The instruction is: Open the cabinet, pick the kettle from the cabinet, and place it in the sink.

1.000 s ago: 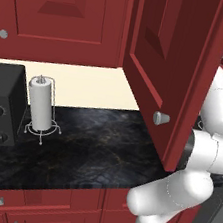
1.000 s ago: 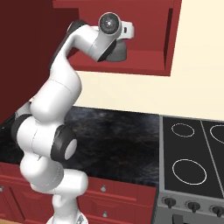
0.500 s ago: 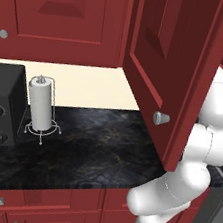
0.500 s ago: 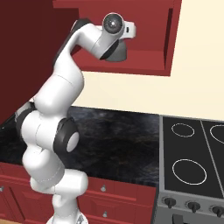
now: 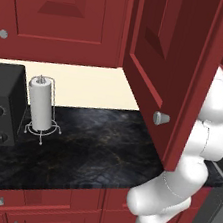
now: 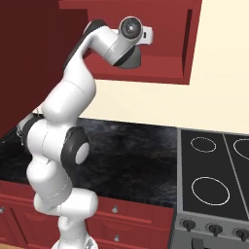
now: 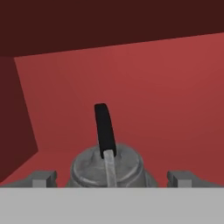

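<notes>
Kettle between spread fingers, inside cabinet.

Cabinet: dark red, silver knob. Kettle: grey, black handle. Counter: black, marbled, lower centre. Paper towel roll: white, left. Stove: black, white rings, lower right.

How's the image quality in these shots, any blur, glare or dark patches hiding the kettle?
Hand view: soft and slightly blurry, evenly lit; the kettle sits between the open gripper's tips, its black handle clear, the cabinet ceiling dark. Left base view: sharp, no glare; the open door blocks the shelf. Right base view: sharp; the cabinet side at left is in deep shade.
</notes>
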